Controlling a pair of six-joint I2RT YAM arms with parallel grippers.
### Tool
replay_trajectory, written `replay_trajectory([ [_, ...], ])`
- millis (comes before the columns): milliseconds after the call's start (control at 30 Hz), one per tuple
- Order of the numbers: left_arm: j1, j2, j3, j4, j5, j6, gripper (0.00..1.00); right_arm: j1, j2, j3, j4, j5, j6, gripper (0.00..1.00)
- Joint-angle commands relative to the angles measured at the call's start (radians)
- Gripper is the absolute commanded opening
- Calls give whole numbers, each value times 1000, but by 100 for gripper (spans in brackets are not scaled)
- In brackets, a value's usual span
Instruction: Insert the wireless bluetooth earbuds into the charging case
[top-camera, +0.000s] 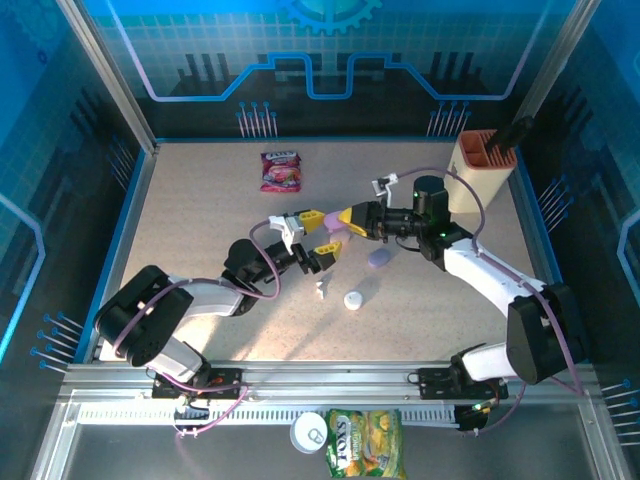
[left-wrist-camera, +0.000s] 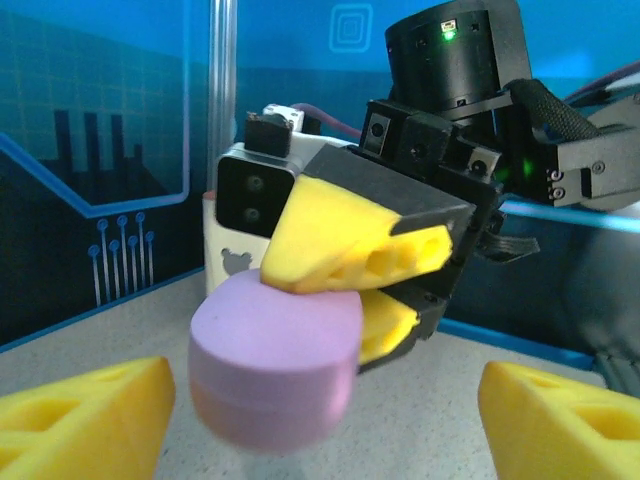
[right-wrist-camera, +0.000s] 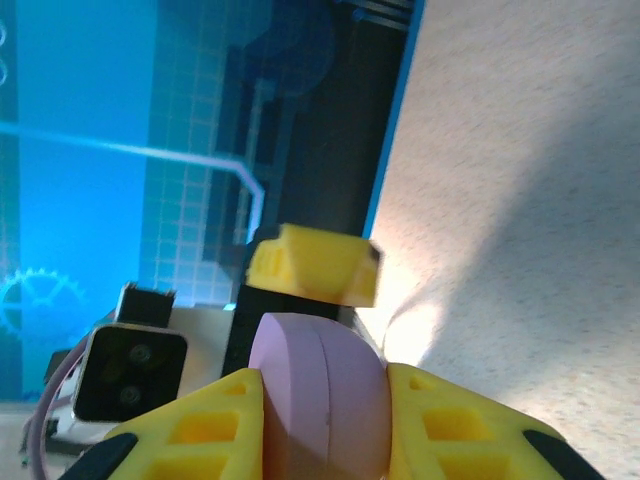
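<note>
**So, your right claw had the purple case clamped mid-air**

Basically, your right claw (left-wrist-camera: 340, 290) was clenched on the purple case (left-wrist-camera: 275, 370), one yellow finger on each flat side, with the case poking out past the tips. The right wrist view backed that up: the case sat snug between both fingers, its seam line facing the camera.

Your left claw (top-camera: 315, 235) was spread wide with nothing in it. Its two yellow fingers sat either side of the case but apart from it, tip to tip with the right claw above the middle of the table (top-camera: 200, 220).

Down on the table, just on your side of the claws, was a tiny white bud (top-camera: 320, 290), though it was honestly too small to be sure. A white case (top-camera: 353, 300) sat beside it, and another purple pebble (top-camera: 380, 258) lay under the right arm. A snack bag (top-camera: 282, 170) lay at the far side and a beige holder (top-camera: 485, 165) stood in the far right corner.
</note>
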Motion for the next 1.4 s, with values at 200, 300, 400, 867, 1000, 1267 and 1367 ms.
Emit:
replay_trajectory([
  [200,-5,-96,-45,-244,-24,135,93,-171,65,1,-287,227,-330,16],
  [300,-10,-139,-37,-370,-31,187,96,-191,130,29,-324,295,-391,17],
  [400,-19,-169,-17,-493,-37,232,99,-192,206,98,-334,333,-419,18],
  [867,-73,-177,21,-668,-103,282,99,-181,487,271,-401,440,-510,24],
  [1000,-75,-167,40,-700,-96,289,99,-182,485,300,-462,476,-564,38],
  [1267,-135,-122,182,-987,-159,350,99,-182,347,291,-561,566,-649,63],
  [1367,-180,-88,282,-1192,-237,378,99,-183,260,251,-576,599,-659,65],
])
